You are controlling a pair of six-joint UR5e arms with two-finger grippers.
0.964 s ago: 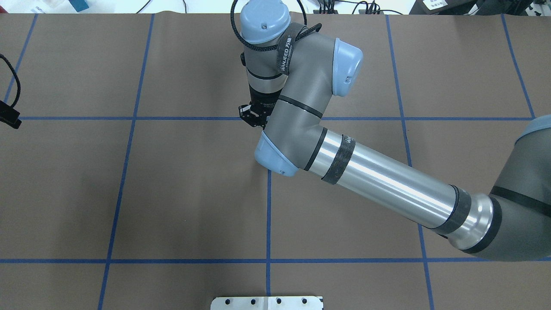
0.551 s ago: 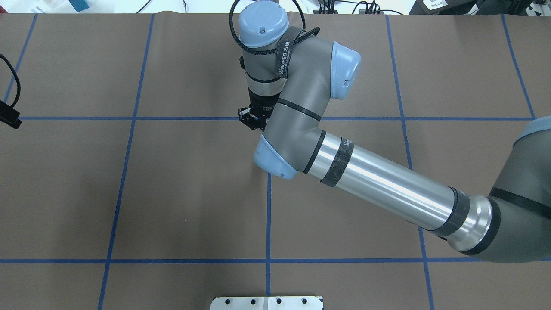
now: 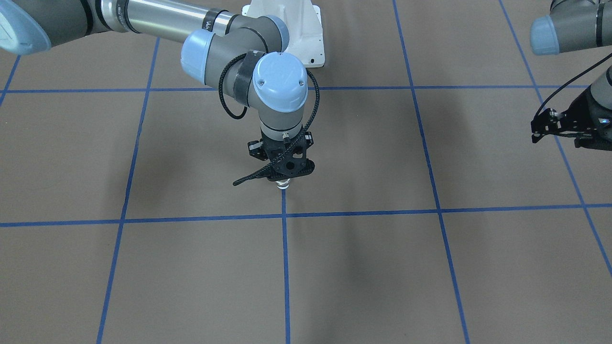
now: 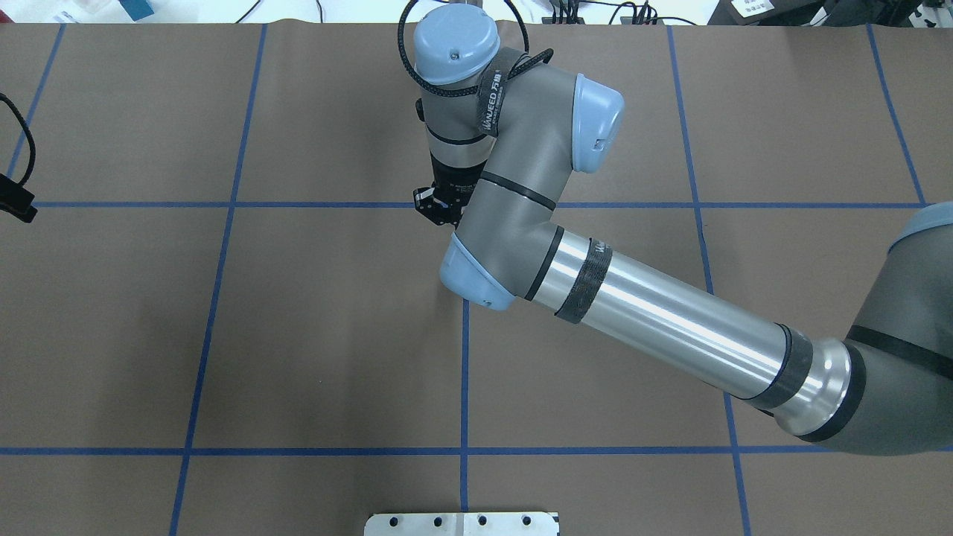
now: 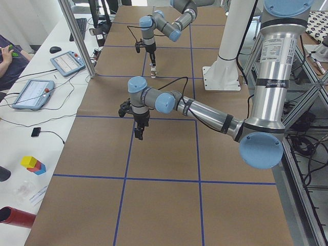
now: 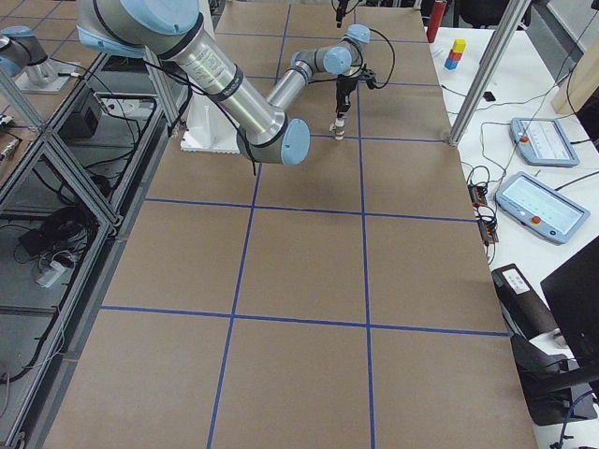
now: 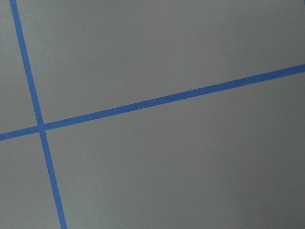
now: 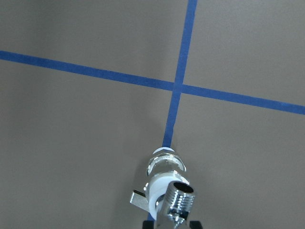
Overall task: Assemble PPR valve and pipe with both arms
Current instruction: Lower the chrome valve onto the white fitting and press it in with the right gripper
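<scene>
Up close, from the right wrist camera, the pipe [image 8: 180, 199] filled the lower edge, its threaded chrome mouth open toward the lens. Two dark fingertips [image 8: 193, 224] sat tight against either side of it, so the right hand [image 3: 283, 179] was pinching the pipe. Just beyond, joined to it end to end, ran the PPR valve [image 8: 159, 185]. It showed a white body, a small lever [image 8: 137, 197] sticking out to one side, then a chrome band and a white end. That far end came down on a strip of blue tape [image 8: 183, 52], a little short of where two strips crossed. Whether it touched the worktop [image 3: 363, 267] I could not tell. The joined pieces were upright, straight under the hand.

Farther out, the right arm [image 4: 655, 320] stretched from the robot's side to the middle of the worktop, its wrist pointing straight down. Well apart from it, toward the worktop's end, the left hand [image 3: 558, 137] hovered above the brown surface with its fingers spread and nothing between them. Its own camera saw only bare worktop and crossing tape. The left arm [image 3: 569, 28] was bent above it. Farthest back stood the white pedestal [image 3: 313, 45], bolted at the worktop's edge behind the right arm.
</scene>
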